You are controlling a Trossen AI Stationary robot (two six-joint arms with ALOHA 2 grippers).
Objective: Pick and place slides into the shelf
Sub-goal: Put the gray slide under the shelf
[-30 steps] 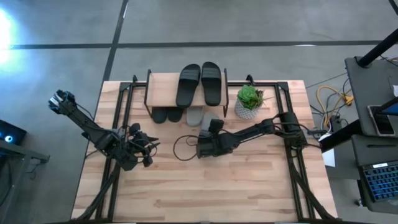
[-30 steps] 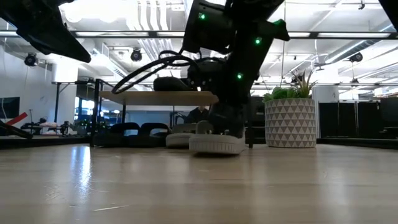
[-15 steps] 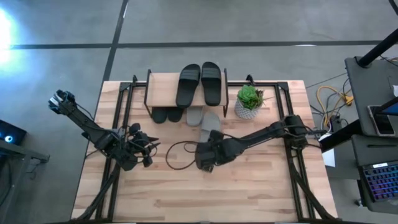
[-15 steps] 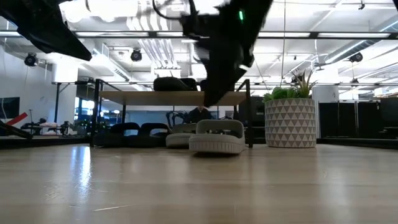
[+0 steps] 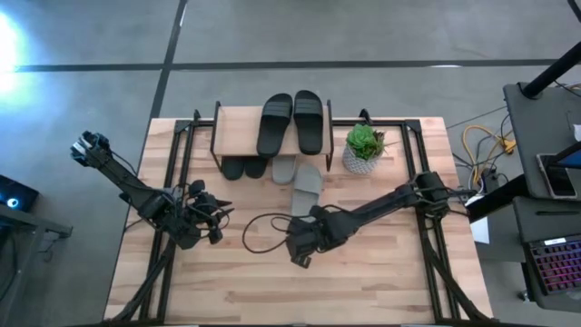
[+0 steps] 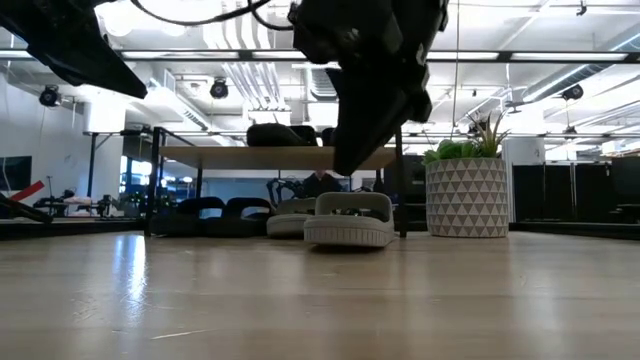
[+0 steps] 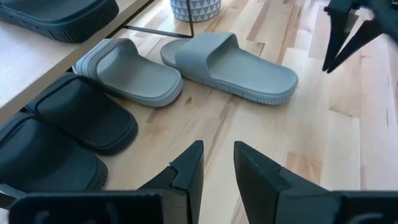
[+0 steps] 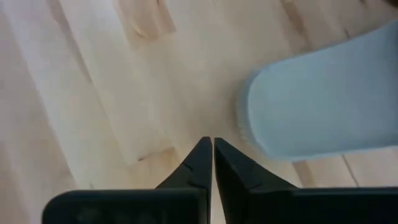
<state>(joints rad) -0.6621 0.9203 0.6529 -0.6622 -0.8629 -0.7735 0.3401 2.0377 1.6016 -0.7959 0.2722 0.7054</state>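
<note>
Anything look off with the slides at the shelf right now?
One light grey slide sits askew, angled away from its mate and sticking out in front of the shelf onto the open table. The two black pairs look lined up. The right claw is shut and empty, clear of it.

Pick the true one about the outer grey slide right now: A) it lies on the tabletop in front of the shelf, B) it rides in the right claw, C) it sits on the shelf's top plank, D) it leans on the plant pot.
A: the grey slide lies flat on the tabletop before the shelf, with the right claw apart from it and empty.
</note>
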